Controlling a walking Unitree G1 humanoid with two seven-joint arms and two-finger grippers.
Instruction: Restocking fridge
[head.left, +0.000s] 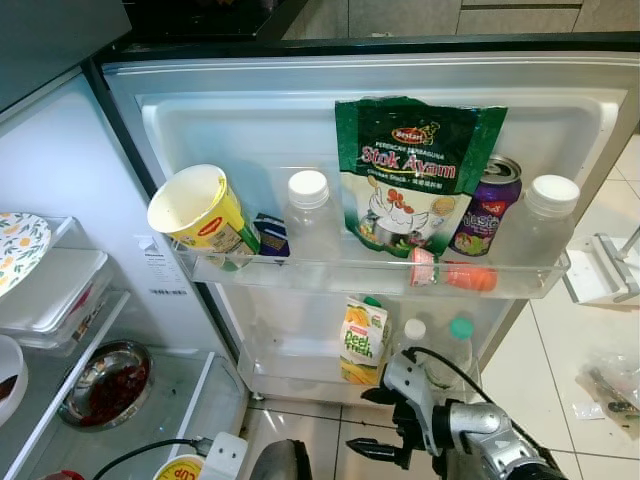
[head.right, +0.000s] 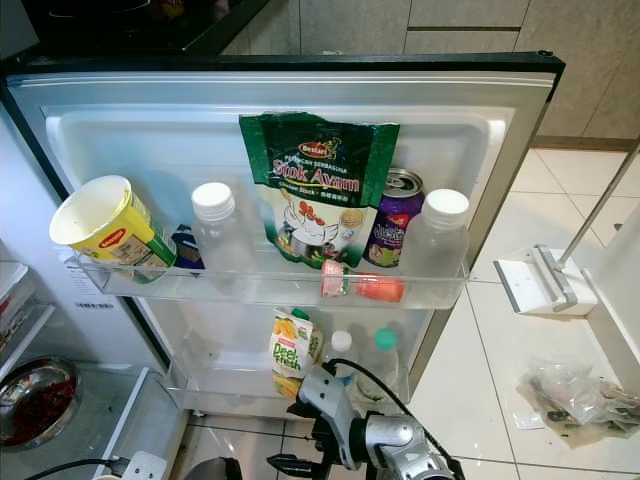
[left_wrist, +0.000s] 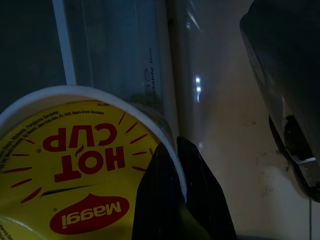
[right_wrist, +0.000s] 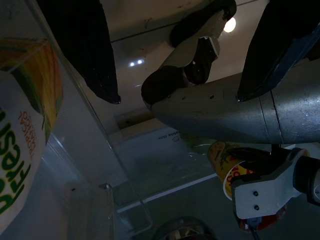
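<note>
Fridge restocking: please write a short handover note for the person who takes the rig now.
Left gripper: shut on the rim of a Maggi Hot Cup, low beside the open fridge.
Right gripper: open, empty, below the lower door shelf.
Done: upper door shelf holds another yellow cup, bottles, stock pouch and can; juice carton is below.
Left: place the held cup.

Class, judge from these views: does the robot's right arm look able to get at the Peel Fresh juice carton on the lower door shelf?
Probably yes. The right end effector, fingers open, sits just below the Peel Fresh juice carton, with the clear lower door shelf wall between them; the wall fronts only the carton's lower part.
</note>
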